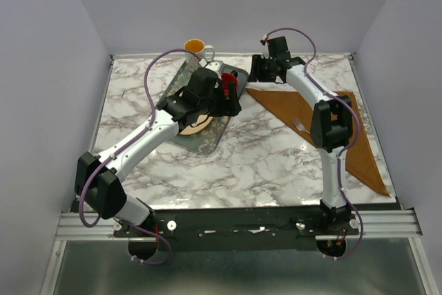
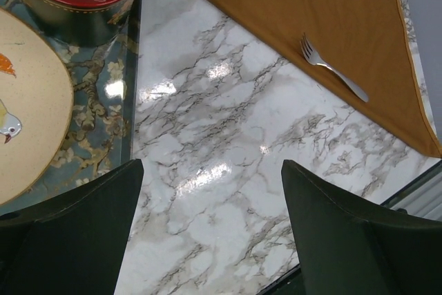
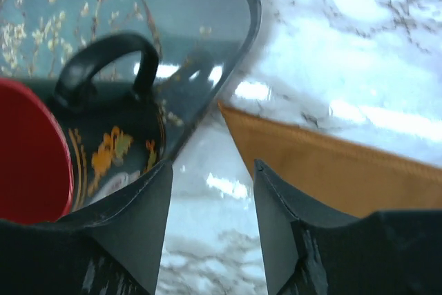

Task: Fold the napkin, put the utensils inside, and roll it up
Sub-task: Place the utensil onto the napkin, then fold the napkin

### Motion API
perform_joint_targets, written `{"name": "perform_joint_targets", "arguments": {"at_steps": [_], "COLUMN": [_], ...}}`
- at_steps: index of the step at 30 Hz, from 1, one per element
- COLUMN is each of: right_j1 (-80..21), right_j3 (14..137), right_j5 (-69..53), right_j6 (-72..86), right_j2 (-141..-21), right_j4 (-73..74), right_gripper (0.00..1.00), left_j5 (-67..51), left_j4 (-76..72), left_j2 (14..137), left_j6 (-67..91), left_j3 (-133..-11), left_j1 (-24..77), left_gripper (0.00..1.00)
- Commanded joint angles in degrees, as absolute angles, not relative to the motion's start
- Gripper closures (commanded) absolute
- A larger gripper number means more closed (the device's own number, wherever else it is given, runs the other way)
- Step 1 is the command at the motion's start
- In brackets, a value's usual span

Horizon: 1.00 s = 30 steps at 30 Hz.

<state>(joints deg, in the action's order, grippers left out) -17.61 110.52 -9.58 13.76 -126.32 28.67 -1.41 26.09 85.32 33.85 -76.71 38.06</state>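
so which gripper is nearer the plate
Left. The left gripper hovers just beside the plate, at the edge of the tray. The right gripper is farther off, past the tray's corner, between the dark mug and the napkin.

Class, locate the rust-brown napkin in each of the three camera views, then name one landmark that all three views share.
Top external: napkin fills the right side, spread as a triangle.
Left wrist: napkin at the upper right, with a fork lying on it.
Right wrist: napkin at the lower right, just one corner showing.
Shared landmark: the dark green patterned tray, left of the napkin in every view.
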Motion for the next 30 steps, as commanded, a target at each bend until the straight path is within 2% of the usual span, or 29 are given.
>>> {"name": "perform_joint_targets", "arguments": {"at_steps": [1,6,11,17,25,30], "right_j1": [-17.3,-17.6,-18.1,-18.7,-20.2,-20.3], "right_j3": [121.3,127.7,126.5,125.9,126.2,123.5], "right_j5": [-8.4,-9.3,-10.7,-11.4,-9.9,-8.7], "right_j6": [14.8,14.9,14.7,14.7,15.4,15.4], "right_j2": [-134.4,-140.7,-141.9,-142.9,-143.4,-142.7], "right_j4": [30.1,33.3,33.6,33.4,35.9,36.1], "right_gripper": [0.42,0.48,0.58,0.63,0.64,0.6], "left_j5": [1.4,1.5,0.6,0.0,-2.6,-3.7], "left_j4": [26.4,27.2,26.8,26.2,25.5,25.0], "left_j2": [81.0,80.9,81.0,81.0,80.9,80.8], "left_j6": [33.0,32.1,31.6,31.7,32.6,33.0], "left_j3": [-75.4,-76.6,-77.2,-76.6,-75.2,-74.6], "left_j1": [38.3,38.2,38.0,37.5,36.4,35.9], "left_gripper": [0.1,0.09,0.09,0.09,0.09,0.09]}}
